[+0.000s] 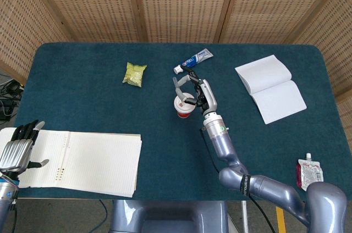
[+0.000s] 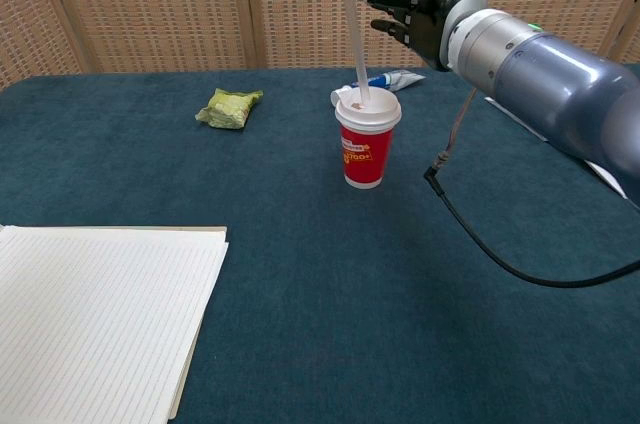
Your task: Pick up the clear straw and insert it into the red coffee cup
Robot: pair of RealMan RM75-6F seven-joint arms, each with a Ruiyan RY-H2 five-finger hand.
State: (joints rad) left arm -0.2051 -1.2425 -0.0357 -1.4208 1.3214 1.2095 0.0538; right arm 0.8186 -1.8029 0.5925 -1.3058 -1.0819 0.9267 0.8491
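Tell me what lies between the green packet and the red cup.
Only bare blue tablecloth lies between the green packet and the red cup, clearest in the chest view.

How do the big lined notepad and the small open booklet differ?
The lined notepad is larger and ruled; the open booklet is smaller and looks blank. The notepad lies at the table's near left edge, the booklet at far right, set askew. Both are white paper, lying flat.

Red coffee cup (image 2: pixel 367 149): yellow print on its side, digits "700+" partly legible, line above too small to read. Toothpaste tube (image 1: pixel 194 60) at cup's 12 o'clock: lettering illegible.
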